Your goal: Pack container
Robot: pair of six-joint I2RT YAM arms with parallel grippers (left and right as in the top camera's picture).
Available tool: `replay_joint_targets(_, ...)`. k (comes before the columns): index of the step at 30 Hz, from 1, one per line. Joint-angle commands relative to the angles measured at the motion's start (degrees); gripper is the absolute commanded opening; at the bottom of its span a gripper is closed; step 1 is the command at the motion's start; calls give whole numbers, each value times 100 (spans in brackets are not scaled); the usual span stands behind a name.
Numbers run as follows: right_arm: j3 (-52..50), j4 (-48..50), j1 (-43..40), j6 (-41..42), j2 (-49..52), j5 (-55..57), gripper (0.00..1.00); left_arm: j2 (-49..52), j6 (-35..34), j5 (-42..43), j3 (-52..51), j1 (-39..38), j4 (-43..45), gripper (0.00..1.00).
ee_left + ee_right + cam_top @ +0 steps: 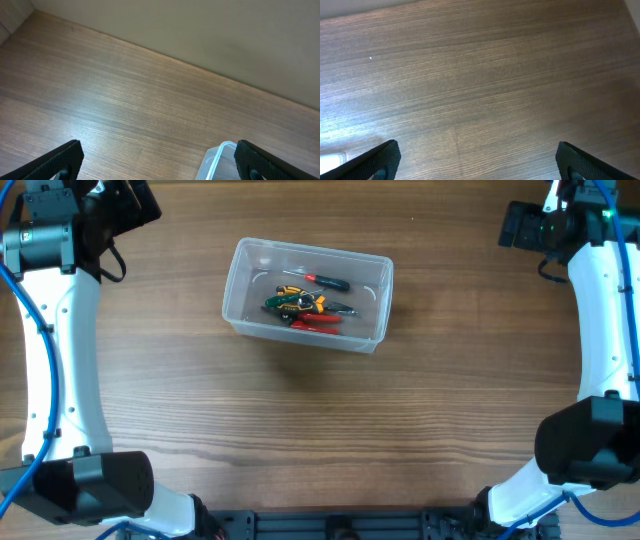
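The clear plastic container [246, 272] sits on the wooden table, left of centre. Inside it lie several hand tools: a screwdriver with a red and black handle [325, 281], green-handled pliers [282, 304] and red-handled pliers [315, 323]. My left gripper [160, 162] is open and empty, raised at the far left corner of the table; a corner of the container [216, 159] shows between its fingers. My right gripper [479, 162] is open and empty, raised at the far right corner, over bare wood.
The left arm [50, 330] runs along the left side of the table and the right arm [605, 320] along the right side. A pale wall [225, 35] stands behind the table's far edge.
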Motion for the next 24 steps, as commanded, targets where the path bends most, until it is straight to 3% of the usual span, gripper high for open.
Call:
replay_joint_targets(1, 81, 11, 13, 107, -142, 81, 100, 13, 111, 92, -13, -22, -9, 100)
replay_joint_targets(24, 81, 11, 13, 109, -142, 81, 100, -48, 68, 98, -13, -22, 66, 100)
